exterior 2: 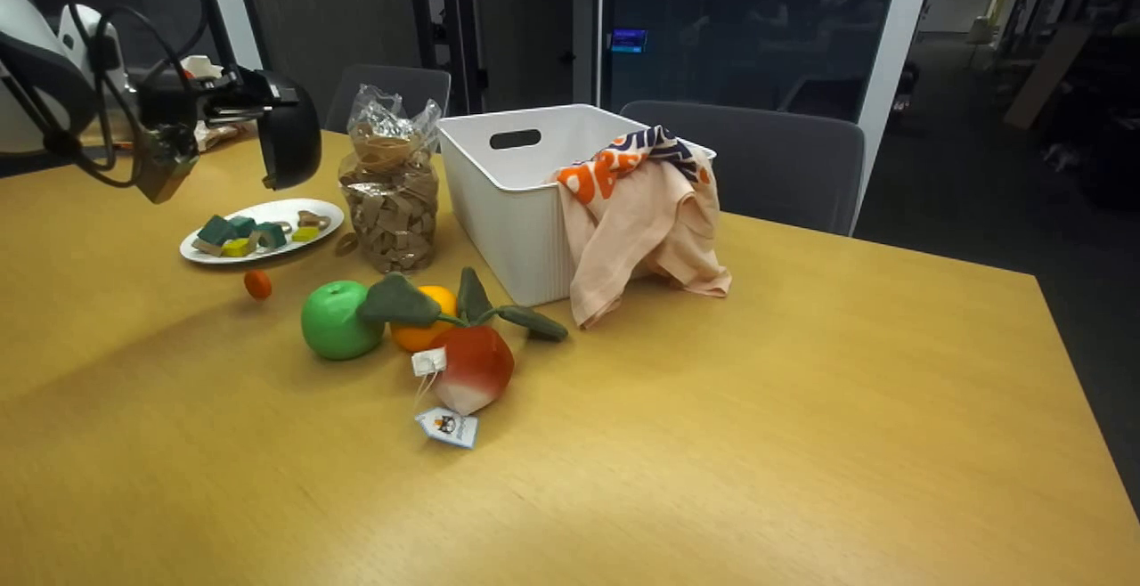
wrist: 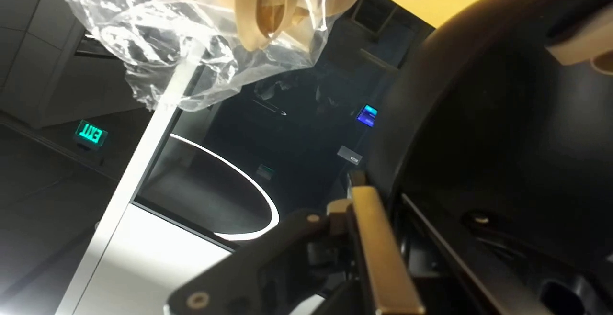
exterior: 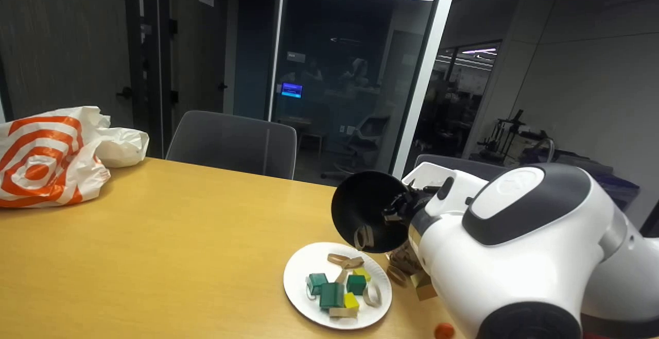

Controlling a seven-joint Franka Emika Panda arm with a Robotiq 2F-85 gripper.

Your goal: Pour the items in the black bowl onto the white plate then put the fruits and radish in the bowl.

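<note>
My gripper is shut on the rim of the black bowl, which is tipped on its side above the far edge of the white plate. A tan ring shows at the bowl's lower lip, and a tan piece appears inside it in the wrist view. On the plate lie items: green blocks, yellow blocks and tan strips. The fruits, a green apple and an orange, rest on the table beside the red radish. A small orange-red piece lies nearer the plate.
A clear bag of brown bits stands close to the plate and the arm. Beside it is a white bin with a cloth over its edge. A loose tan ring lies off the plate. A shopping bag sits farther off.
</note>
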